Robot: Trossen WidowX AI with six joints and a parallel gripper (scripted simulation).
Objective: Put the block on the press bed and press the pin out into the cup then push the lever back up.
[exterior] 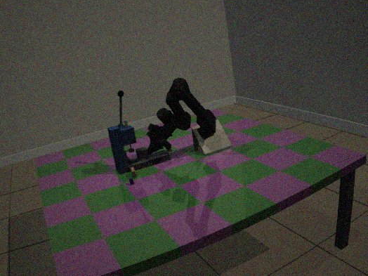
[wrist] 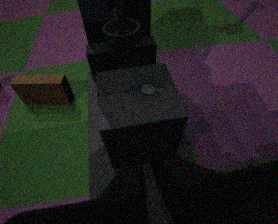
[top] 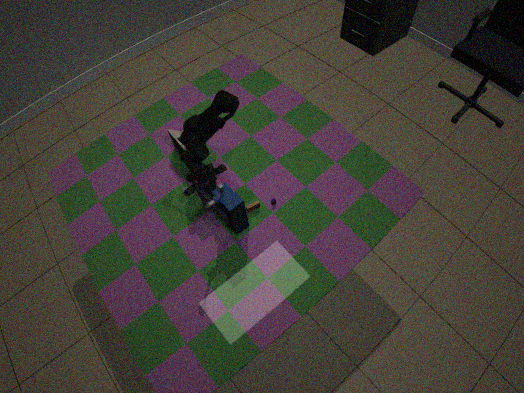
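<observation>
A grey block (wrist: 140, 102) with a pale pin (wrist: 148, 89) in its top lies straight ahead in the wrist view. Its far end reaches the dark press bed (wrist: 121, 52). My gripper (wrist: 144, 155) (top: 212, 196) is shut on the block's near end, low over the table. The blue press (top: 232, 212) (exterior: 121, 143) stands just beyond it. Its lever (exterior: 120, 104) points straight up, with a black ball on top. A ring (wrist: 120, 27) shows on the press above the bed. I cannot make out the cup.
A small orange box (wrist: 42, 89) (top: 252, 205) lies beside the press bed. A tiny purple thing (top: 273, 201) (exterior: 130, 181) lies near it. The arm's white wedge base (exterior: 214, 142) is behind. A cabinet (top: 380, 8) and a chair (top: 485, 58) stand off the table.
</observation>
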